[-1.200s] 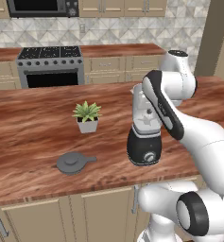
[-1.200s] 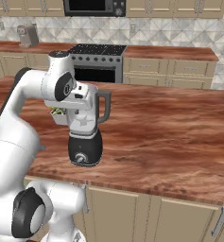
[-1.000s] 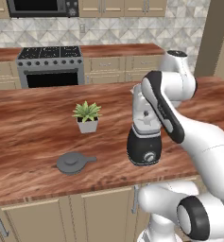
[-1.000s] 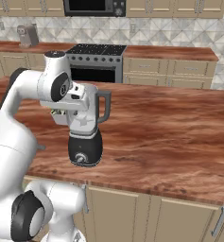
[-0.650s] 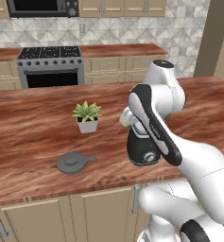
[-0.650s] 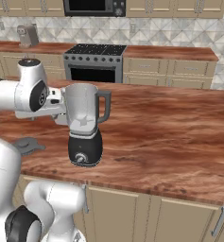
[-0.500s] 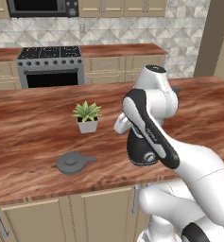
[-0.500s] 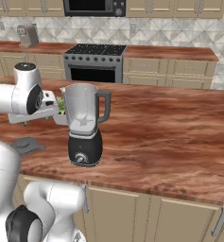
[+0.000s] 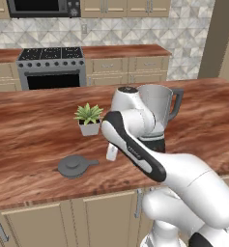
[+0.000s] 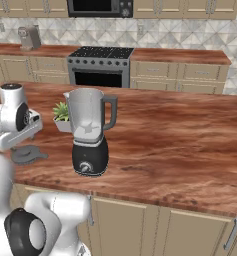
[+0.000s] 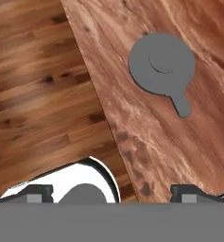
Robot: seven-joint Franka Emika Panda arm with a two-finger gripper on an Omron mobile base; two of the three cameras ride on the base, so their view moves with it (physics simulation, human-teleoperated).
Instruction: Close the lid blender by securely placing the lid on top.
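Starting nearest the cameras, the counter (image 9: 34, 140) edge was seen along the lower part of both base views, with cabinet doors (image 9: 104, 219) below it. In the hand view the wooden floor (image 11: 35, 85) was seen at the left, beside the counter edge.

The lid (image 9: 75, 165) was noted lying flat on the counter at lower left of centre in the left base view, its side tab pointing right. In the right base view the lid (image 10: 27, 154) sat at the left edge, partly hidden by the arm. In the hand view the lid (image 11: 162, 63) was seen in the upper right, its tab angled toward the lower right, nothing touching it.

The gripper (image 11: 111, 193) was recorded with its two dark tips wide apart at the bottom of the hand view, nothing between them. In the left base view the hand was seen just right of the lid and above the counter.

The blender (image 10: 90, 130) was placed left of centre in the right base view, upright, its jar mouth uncovered. The blender (image 9: 159, 113) was partly hidden by the arm in the left base view.

A small potted plant (image 9: 89, 118) was noted behind the lid, left of the blender.

Farthest back, a stove (image 9: 50, 67) and a microwave (image 10: 106, 7) were seen against the wall.
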